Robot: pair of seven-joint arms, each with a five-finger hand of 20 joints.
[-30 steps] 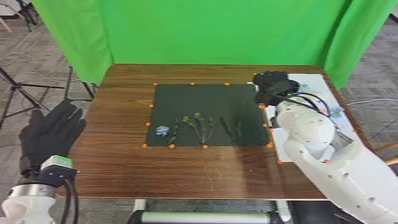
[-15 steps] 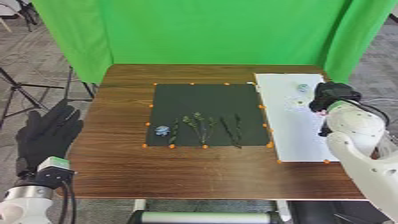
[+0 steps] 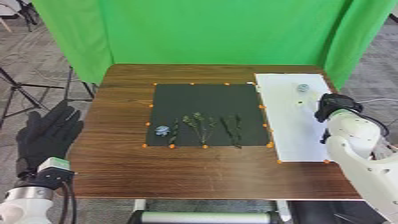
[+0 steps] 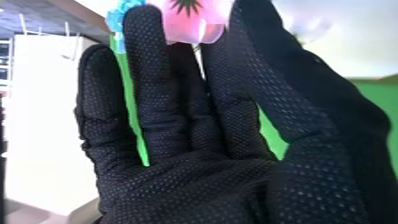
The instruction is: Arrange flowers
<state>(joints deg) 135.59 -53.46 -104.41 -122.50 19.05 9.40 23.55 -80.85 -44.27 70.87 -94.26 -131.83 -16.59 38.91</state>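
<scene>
The right hand point(image 3: 336, 106) is at the white board point(image 3: 298, 142), its fingers almost straight and unclenched, with the pink flower point(image 4: 189, 22) at their tips. A blue flower point(image 4: 131, 11) is just beside it. To the hand's left, the black mat point(image 3: 191, 100) bears a blue blossom point(image 3: 162, 130), flowering sprigs point(image 3: 200, 121) and long-leaved stems point(image 3: 233, 132), so the arranging looks partly done; the pink flower and others by the hand probably remain to be placed. The left hand point(image 3: 46, 131) lies open, off the table's left side.
</scene>
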